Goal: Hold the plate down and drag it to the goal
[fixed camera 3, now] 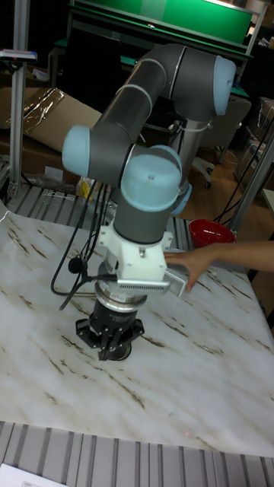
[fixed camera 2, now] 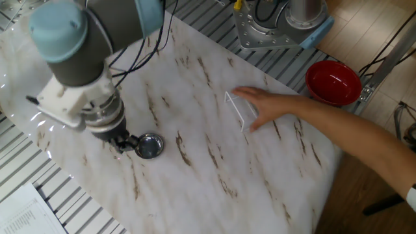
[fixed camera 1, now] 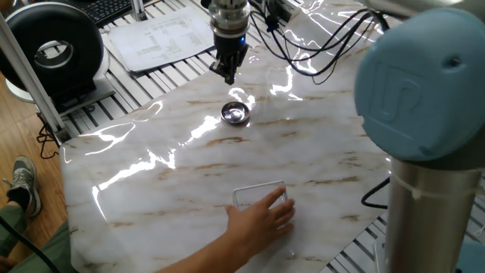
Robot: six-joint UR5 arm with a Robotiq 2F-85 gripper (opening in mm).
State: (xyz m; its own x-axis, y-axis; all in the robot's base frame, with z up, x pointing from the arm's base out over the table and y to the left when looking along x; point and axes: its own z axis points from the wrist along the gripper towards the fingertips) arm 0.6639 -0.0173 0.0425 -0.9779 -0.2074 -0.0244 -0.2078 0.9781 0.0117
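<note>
Nothing is dragged yet: the plate sits on the marble bench, well apart from the goal tray, which a person's hand covers. The robot's hand hangs beside the plate, holding nothing, fingers apparently drawn together.

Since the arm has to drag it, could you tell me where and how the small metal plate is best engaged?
Probably from straight above, with the gripper fingers pressed down into the hollow centre of the plate. It lies flat on the table, and its raised rim should catch the fingers during the drag toward the goal, which a person's hand is touching.
</note>
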